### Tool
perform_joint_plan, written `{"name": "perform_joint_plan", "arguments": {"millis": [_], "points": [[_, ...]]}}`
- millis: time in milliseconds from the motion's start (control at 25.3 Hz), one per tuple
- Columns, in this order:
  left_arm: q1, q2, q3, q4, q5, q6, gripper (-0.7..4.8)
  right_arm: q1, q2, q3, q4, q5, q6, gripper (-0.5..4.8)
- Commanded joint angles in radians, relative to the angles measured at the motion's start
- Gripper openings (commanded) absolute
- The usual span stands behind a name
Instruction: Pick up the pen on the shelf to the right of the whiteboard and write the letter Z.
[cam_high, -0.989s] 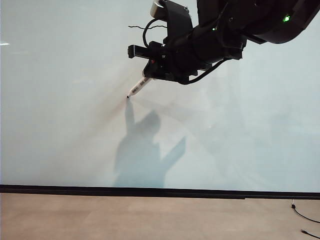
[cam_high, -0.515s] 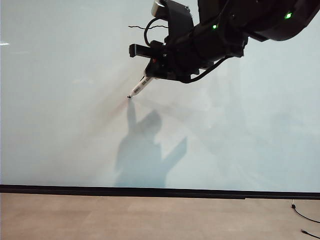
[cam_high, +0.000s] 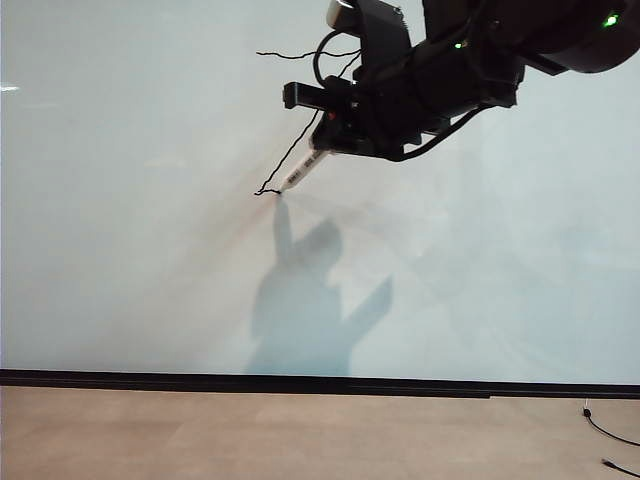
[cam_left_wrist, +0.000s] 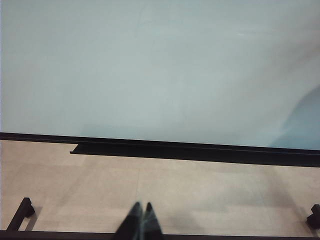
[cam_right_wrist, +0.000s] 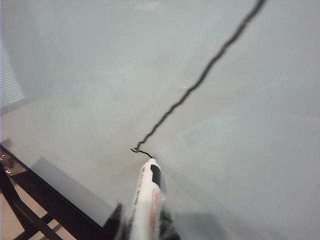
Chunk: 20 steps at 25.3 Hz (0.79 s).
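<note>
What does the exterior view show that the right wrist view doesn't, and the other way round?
Only the exterior view shows the Z's top stroke, the right arm's dark body, its shadow on the whiteboard, and the floor below the board's black bottom strip. Only the right wrist view shows, close up, the right gripper shut on the pen, and the dark frame beside the board. Both show the pen tip at the board, the long diagonal stroke and the short start of the bottom stroke. The left gripper, shut, appears in neither; it hangs low over the floor.
</note>
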Motion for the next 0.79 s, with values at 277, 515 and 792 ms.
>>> {"name": "perform_joint_plan", "arguments": {"millis": [277,515,792], "points": [[0.000,0.000,0.002,0.005,0.000,0.004,-0.04,-0.034,-0.054,-0.037,0.019,0.053,-0.003,-0.09],[0.000,0.000,0.002,0.005,0.001,0.004,-0.04,-0.050,-0.076,-0.057,0.019,0.059,-0.006,-0.09],[0.000,0.000,0.002,0.005,0.001,0.004,-0.04,-0.073,-0.119,-0.102,0.024,0.075,-0.007,-0.09]]}}
